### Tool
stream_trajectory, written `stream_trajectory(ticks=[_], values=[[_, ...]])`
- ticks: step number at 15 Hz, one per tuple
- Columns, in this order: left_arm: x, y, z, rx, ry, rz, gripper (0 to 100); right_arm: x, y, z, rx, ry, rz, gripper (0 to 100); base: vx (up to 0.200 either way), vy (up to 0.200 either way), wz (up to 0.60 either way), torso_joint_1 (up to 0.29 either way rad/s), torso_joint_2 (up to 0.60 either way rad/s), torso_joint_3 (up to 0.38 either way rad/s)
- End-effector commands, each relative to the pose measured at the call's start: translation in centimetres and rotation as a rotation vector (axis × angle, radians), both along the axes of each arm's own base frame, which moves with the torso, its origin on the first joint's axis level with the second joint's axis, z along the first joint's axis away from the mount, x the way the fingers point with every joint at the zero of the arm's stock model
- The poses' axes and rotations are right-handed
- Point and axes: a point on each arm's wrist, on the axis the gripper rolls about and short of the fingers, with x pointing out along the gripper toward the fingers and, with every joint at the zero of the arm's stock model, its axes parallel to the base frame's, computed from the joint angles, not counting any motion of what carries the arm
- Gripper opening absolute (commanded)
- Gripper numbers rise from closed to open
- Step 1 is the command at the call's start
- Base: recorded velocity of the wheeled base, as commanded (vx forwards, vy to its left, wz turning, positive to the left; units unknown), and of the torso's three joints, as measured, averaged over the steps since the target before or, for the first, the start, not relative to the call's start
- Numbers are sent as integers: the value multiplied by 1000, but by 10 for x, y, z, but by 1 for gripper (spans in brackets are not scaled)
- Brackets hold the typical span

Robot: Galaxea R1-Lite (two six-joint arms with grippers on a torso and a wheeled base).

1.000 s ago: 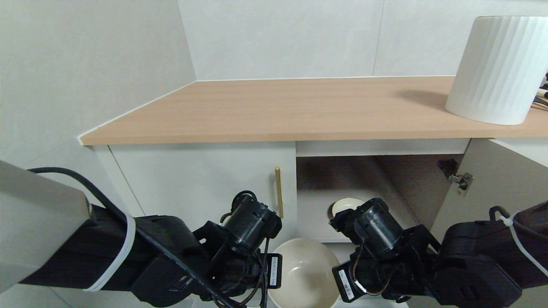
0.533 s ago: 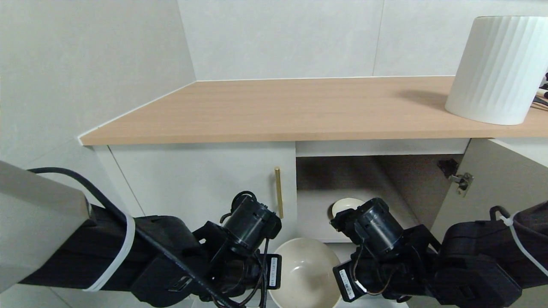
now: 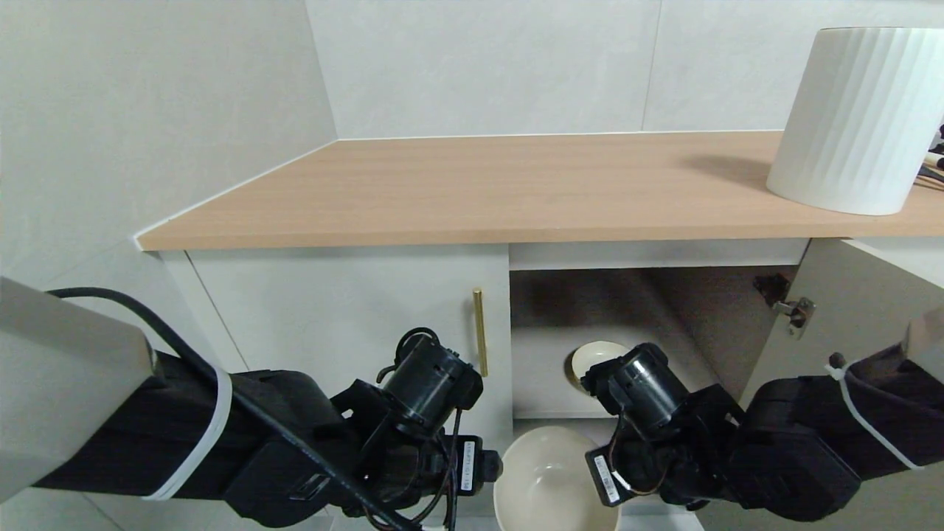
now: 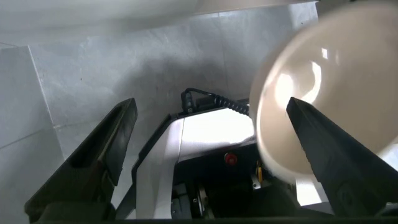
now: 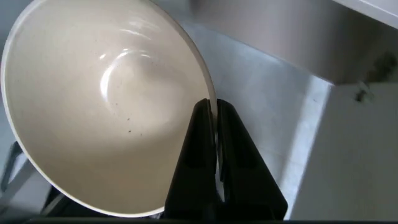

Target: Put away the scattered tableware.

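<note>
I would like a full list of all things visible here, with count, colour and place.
large bowl: one, cream, in front of the open cabinet.
small bowl: one, cream, inside the cabinet.
ribbed container: one, white, on the countertop's right end.
countertop: one, light wood, above the cabinet.
door handle: one, gold, on the closed door.
left gripper: one, black, open beside the large bowl.
right gripper: one, black, shut on the large bowl's rim.
</note>
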Motion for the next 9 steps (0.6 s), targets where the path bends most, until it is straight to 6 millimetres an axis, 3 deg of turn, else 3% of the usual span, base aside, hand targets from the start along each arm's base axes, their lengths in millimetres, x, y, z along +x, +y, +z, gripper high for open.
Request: stream_trajectory(ticks=[1, 5, 9], values=[[0, 0, 1, -4, -3, 0, 100, 17, -8, -17, -30, 33, -55, 0, 0, 0, 0, 0, 0, 0], [-1, 1, 5, -12, -12, 0, 100, 47, -34, -20, -14, 33, -188, 0, 0, 0, 0, 0, 0, 0], [-2, 2, 8, -17, -19, 1, 100, 86, -61, -34, 110, 5, -427, 0, 0, 0, 0, 0, 0, 0]])
